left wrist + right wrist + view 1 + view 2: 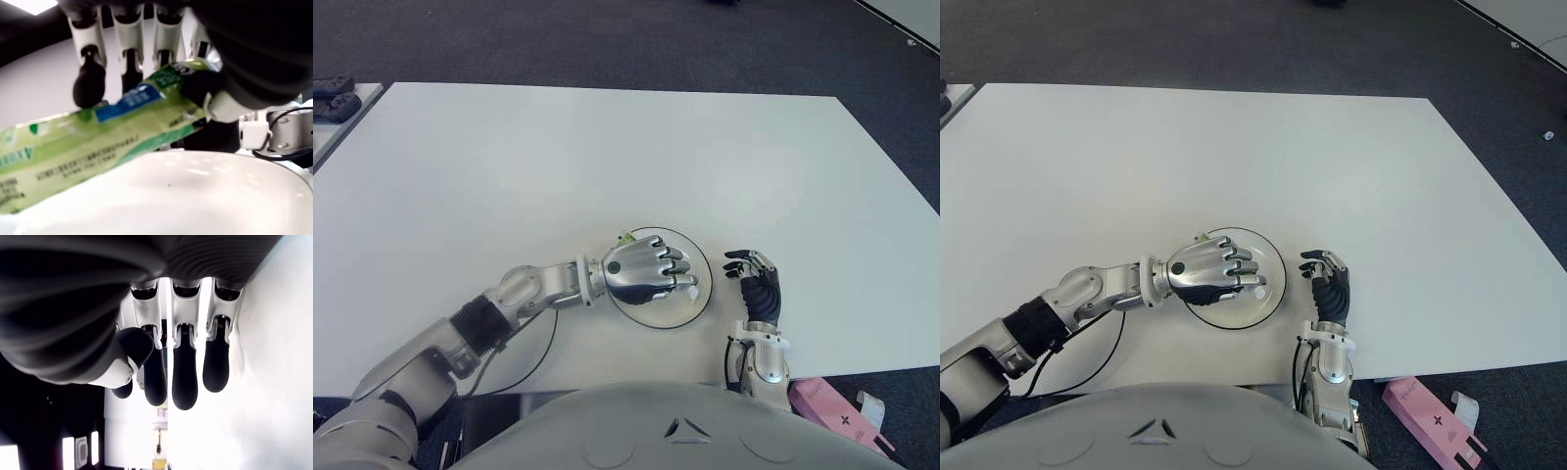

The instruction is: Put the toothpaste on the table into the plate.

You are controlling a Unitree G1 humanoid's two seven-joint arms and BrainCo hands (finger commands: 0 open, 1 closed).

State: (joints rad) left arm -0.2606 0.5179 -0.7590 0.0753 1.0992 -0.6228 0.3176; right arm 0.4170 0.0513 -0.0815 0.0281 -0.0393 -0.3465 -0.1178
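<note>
Holding the toothpaste [98, 132] between thumb and fingers, the left hand [644, 270] hovers over the plate [701, 292], the green tube slanting above the white dish with one end poking past the rim on the far left side [626, 238]. The likely trouble from here, as I judge it, is a release that leaves the long tube tipped across the rim, so it slides off onto the table [607, 157]; lowering it flatter and more centred before the fingers part would guard against that. A second risk is the fingers nudging the light plate sideways as they open. Just to the right of the plate, the right hand [759, 289] sits near the table's front edge, fingers loosely curled and holding nothing. Beyond, the white tabletop runs broad and bare, with dark carpet [607, 39] around it, a pink box [1430, 421] on the floor at near right, and dark controllers [333, 98] on a neighbouring surface at far left.
</note>
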